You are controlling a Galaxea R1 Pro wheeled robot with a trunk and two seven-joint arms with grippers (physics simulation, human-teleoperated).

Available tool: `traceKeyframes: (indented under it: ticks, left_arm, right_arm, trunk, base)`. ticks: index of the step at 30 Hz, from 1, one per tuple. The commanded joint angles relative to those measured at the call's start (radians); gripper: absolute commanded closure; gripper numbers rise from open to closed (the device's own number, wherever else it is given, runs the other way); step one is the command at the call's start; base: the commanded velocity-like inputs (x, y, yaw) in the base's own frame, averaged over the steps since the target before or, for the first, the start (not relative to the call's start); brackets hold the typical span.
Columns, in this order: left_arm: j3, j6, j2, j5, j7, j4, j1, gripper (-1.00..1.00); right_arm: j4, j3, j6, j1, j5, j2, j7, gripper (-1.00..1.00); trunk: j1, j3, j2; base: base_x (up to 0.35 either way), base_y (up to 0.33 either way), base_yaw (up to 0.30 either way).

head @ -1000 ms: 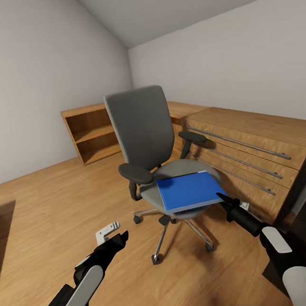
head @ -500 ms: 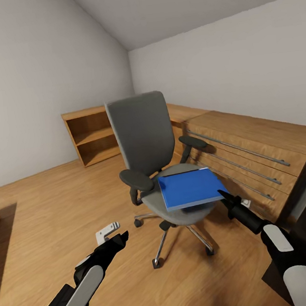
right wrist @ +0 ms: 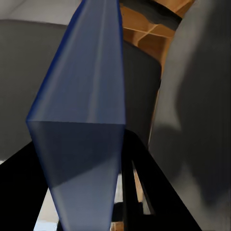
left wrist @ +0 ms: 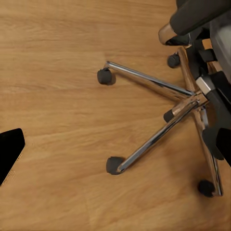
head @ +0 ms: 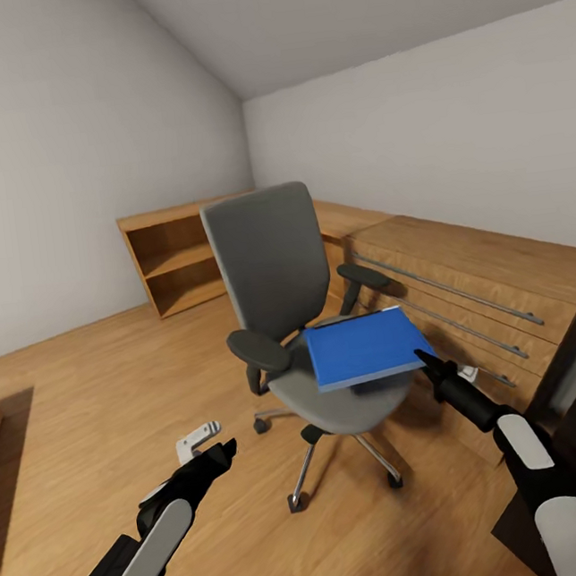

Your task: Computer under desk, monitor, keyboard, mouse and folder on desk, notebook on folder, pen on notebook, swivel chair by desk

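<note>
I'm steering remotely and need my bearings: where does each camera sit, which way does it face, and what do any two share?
Head view: on the head, looking forward and down at the chair with the folder above its seat; both arms show, left gripper low, right gripper at the folder's corner.
Left wrist view: by the left gripper, facing the floor and the chair's chrome base; a dark fingertip shows.
Right wrist view: by the right gripper, facing the folder between its dark fingers.
Shared: head and right wrist views share the folder.

Even, soft, bright light, no glare. Swivel chair point(head: 310, 321) casts faint shadow on floor point(head: 95, 402); darker patch at head view's left edge. Wide-angle stretch toward edges. Right wrist view: folder point(right wrist: 82, 120) v. close, blurry.
</note>
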Motion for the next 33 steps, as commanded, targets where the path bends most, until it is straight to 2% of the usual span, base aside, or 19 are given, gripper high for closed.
traceKeyframes:
  ticks: [1, 7, 14, 17, 22, 28, 33]
  left_arm:
    - [0.004, 0.002, 0.001, 0.005, 0.007, -0.001, -0.001, -1.00]
    - [0.045, 0.002, 0.002, 0.004, 0.008, 0.009, -0.001, -1.00]
    - [0.056, 0.001, 0.002, 0.003, 0.007, 0.029, -0.001, -1.00]
    - [0.058, 0.001, 0.001, 0.003, 0.007, 0.043, -0.001, -1.00]
    - [0.068, 0.001, 0.000, 0.002, 0.006, 0.056, -0.001, -1.00]
    - [0.069, 0.001, -0.001, 0.002, 0.006, 0.058, -0.001, -1.00]
    - [0.068, 0.001, -0.001, 0.002, 0.006, 0.058, -0.001, -1.00]
  right_arm:
    - [-0.003, -0.003, 0.001, -0.001, 0.000, 0.000, -0.004, 1.00]
    - [-0.008, -0.002, -0.068, -0.001, 0.011, 0.000, -0.048, 1.00]
    - [-0.048, -0.002, -0.131, 0.001, 0.072, 0.004, -0.082, 1.00]
    - [-0.107, -0.002, -0.142, 0.016, 0.083, 0.006, -0.091, 1.00]
    - [-0.258, -0.002, -0.147, 0.085, 0.086, 0.011, -0.142, 1.00]
    - [-0.483, -0.003, -0.146, 0.184, 0.092, 0.073, -0.202, 1.00]
    - [-0.520, -0.003, -0.141, 0.208, 0.091, 0.082, -0.211, 1.00]
  trunk:
    - [-0.004, 0.002, 0.007]
    - [-0.027, 0.020, 0.049]
    - [-0.054, 0.039, 0.098]
    - [-0.065, 0.047, 0.119]
    - [-0.085, 0.061, 0.154]
    - [-0.108, 0.077, 0.196]
    - [-0.127, 0.091, 0.231]
  base:
    - [0.000, 0.000, 0.000]
    - [0.000, 0.000, 0.000]
    - [0.000, 0.000, 0.000]
    - [0.000, 0.000, 0.000]
    - [0.000, 0.000, 0.000]
    - [0.000, 0.000, 0.000]
    - [0.000, 0.000, 0.000]
